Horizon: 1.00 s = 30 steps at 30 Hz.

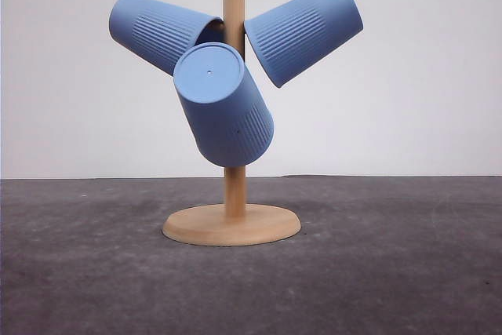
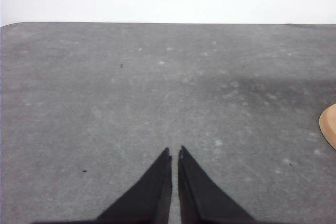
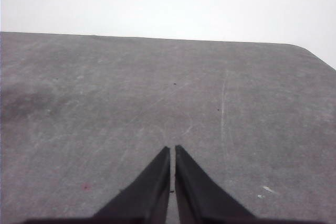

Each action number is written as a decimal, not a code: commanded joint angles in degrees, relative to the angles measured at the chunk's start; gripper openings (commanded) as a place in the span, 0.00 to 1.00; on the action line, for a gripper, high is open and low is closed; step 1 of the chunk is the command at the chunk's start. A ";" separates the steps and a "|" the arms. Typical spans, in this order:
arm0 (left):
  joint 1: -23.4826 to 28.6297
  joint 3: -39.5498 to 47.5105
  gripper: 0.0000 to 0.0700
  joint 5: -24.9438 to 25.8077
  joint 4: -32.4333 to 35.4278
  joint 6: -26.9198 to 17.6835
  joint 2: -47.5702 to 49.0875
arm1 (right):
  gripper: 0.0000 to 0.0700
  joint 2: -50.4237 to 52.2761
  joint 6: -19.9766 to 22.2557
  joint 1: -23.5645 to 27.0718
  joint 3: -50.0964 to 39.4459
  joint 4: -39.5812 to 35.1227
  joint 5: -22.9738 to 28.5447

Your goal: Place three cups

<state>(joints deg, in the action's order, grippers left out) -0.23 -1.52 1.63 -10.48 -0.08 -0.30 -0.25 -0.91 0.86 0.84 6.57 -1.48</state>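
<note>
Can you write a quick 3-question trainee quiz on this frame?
1. How many cups hang on the wooden stand?
2. True or false: the left end effector grips a cup.
3. The front cup shows the camera its: A) opening B) flat base C) handle

Key: 1. Three. 2. False; it is shut and holds nothing, as is the right end effector, both over the grey table. 3. B.

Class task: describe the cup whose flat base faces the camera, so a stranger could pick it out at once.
Find the wooden stand on the grey table. Three blue cups hang from its pole. Yours is the lowest, front cup, its round base towards you; the other two point sideways.
</note>
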 commanded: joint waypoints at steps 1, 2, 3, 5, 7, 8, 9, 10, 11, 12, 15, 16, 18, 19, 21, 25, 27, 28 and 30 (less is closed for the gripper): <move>0.07 0.72 0.00 0.42 -0.31 -0.50 0.11 | 0.02 0.04 -0.59 0.07 -0.11 -0.74 0.02; 0.07 0.72 0.00 0.43 -0.30 -0.50 0.11 | 0.02 0.04 -0.59 0.07 -0.11 -0.74 0.02; 0.07 0.72 0.00 0.42 -0.29 -0.50 0.11 | 0.02 0.04 -0.59 0.07 -0.11 -0.74 0.02; 0.07 0.72 0.00 0.42 -0.31 -0.50 0.11 | 0.02 0.04 -0.59 0.07 -0.11 -0.74 0.02; 0.07 0.72 0.00 0.42 -0.31 -0.52 0.11 | 0.02 0.04 -0.59 0.07 -0.11 -0.74 0.02; 0.07 0.72 0.00 0.42 -0.31 -0.50 0.11 | 0.02 0.04 -0.59 0.07 -0.11 -0.74 0.02; 0.07 0.72 0.00 0.42 -0.30 -0.50 0.11 | 0.02 0.04 -0.59 0.07 -0.11 -0.74 0.02; 0.07 0.72 0.00 0.42 -0.28 -0.50 0.11 | 0.02 0.04 -0.59 0.07 -0.11 -0.74 0.02; 0.07 0.72 0.00 0.42 -0.29 -0.50 0.11 | 0.02 0.04 -0.59 0.07 -0.11 -0.74 0.02; 0.07 0.72 0.00 0.42 -0.31 -0.50 0.11 | 0.02 0.04 -0.59 0.07 -0.11 -0.74 0.02; 0.07 0.72 0.00 0.42 -0.28 -0.50 0.11 | 0.02 0.04 -0.59 0.07 -0.11 -0.74 0.02; 0.07 0.72 0.00 0.42 -0.29 -0.50 0.11 | 0.02 0.04 -0.59 0.07 -0.11 -0.74 0.02; 0.07 0.72 0.00 0.42 -0.31 -0.50 0.11 | 0.02 0.04 -0.59 0.07 -0.11 -0.74 0.02; 0.07 0.72 0.00 0.42 -0.30 -0.50 0.11 | 0.02 0.04 -0.59 0.07 -0.11 -0.74 0.02; 0.07 0.72 0.00 0.42 -0.30 -0.50 0.11 | 0.02 0.04 -0.59 0.07 -0.11 -0.74 0.02; 0.07 0.72 0.00 0.42 -0.28 -0.52 0.11 | 0.02 0.04 -0.59 0.07 -0.11 -0.74 0.02; 0.07 0.72 0.00 0.42 -0.28 -0.50 0.11 | 0.02 0.04 -0.59 0.07 -0.11 -0.74 0.02; 0.07 0.72 0.00 0.42 -0.29 -0.50 0.11 | 0.02 0.04 -0.57 0.07 -0.11 -0.74 0.02; 0.07 0.72 0.00 0.42 -0.28 -0.50 0.11 | 0.02 0.04 -0.59 0.07 -0.11 -0.74 0.02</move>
<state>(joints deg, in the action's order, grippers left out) -0.23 -1.52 1.63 -10.48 -0.08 -0.30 -0.25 -0.91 0.86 0.84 6.57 -1.48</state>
